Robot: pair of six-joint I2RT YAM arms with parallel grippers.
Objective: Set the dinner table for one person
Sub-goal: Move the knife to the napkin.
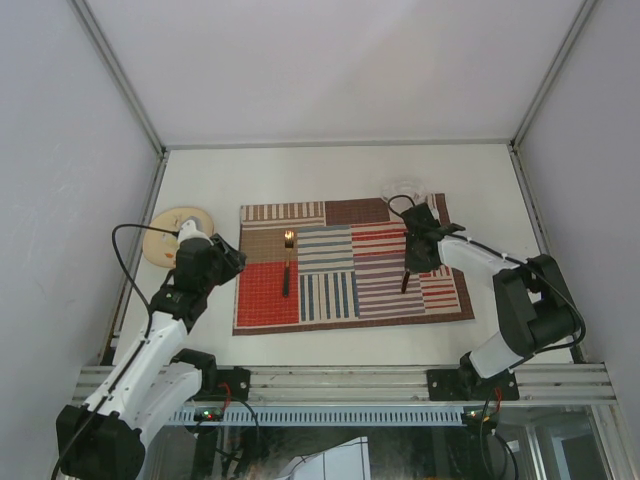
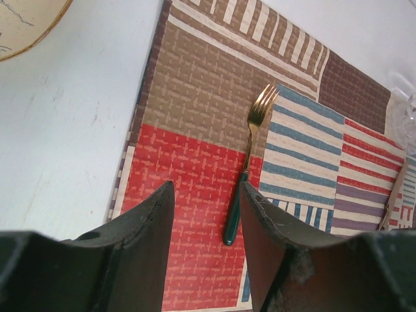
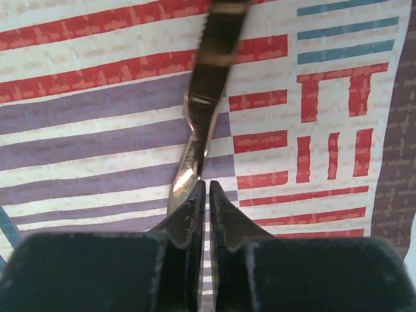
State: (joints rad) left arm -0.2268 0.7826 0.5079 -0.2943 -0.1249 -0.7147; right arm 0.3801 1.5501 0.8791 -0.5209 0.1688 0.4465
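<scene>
The white dinner table (image 1: pixel 330 175) carries a red, brown and blue striped placemat (image 1: pixel 340 295). A gold fork with a dark green handle (image 1: pixel 287 265) lies on the mat's left half and also shows in the left wrist view (image 2: pixel 247 162). My left gripper (image 1: pixel 232 262) is open and empty above the mat's left edge (image 2: pixel 205 188). A gold knife (image 3: pixel 201 97) lies on the mat's right part (image 1: pixel 405 280). My right gripper (image 3: pixel 207 185) is shut. The knife's end runs beside the outer side of its left finger. Mat stripes show through the thin gap between the fingers.
A cream plate (image 1: pixel 170 240) sits on the table left of the mat, behind my left gripper, and shows in the left wrist view (image 2: pixel 26 26). A clear glass (image 1: pixel 405 190) stands at the mat's far right corner. Aluminium rails edge the table.
</scene>
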